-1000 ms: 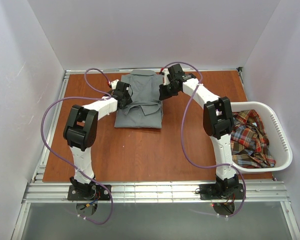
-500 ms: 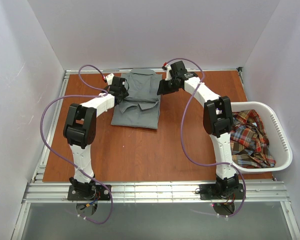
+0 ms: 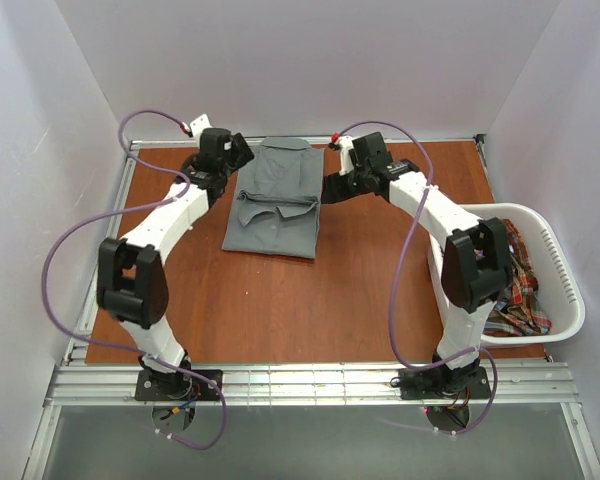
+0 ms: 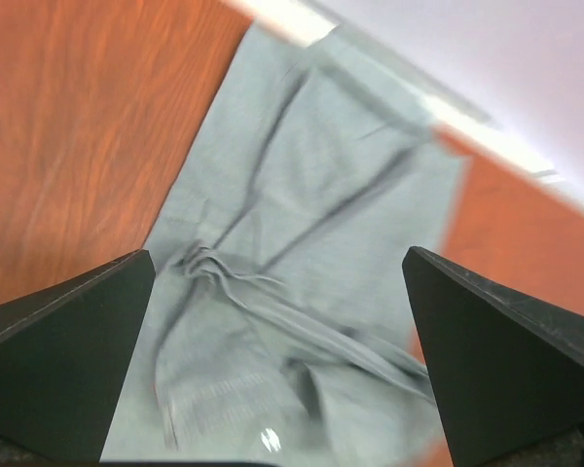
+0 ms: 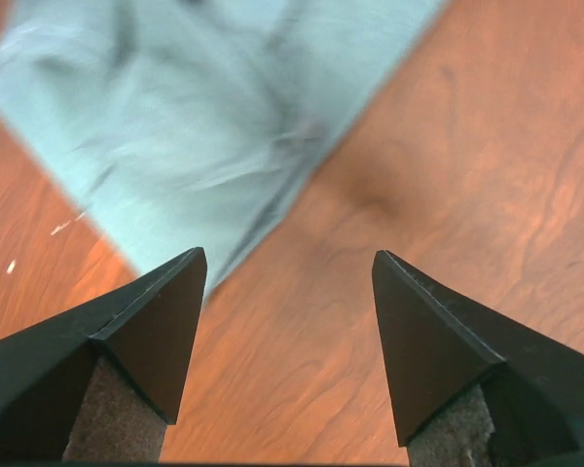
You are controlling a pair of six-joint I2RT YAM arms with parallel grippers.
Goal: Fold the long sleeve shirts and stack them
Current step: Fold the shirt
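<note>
My left gripper [image 3: 230,158] hangs with fingers spread wide above the grey shirt's far-left edge, close to the back wall [image 3: 300,70], with broad bare wood open toward the near edge. The folded grey shirt [image 3: 275,200] lies flat at the far middle, below those fingers. My right gripper [image 3: 330,188] stands partly open just beside its right edge, over bare wood. The plaid shirt [image 3: 525,290] sits in the white basket [image 3: 570,305] at the right edge, well apart from both.
</note>
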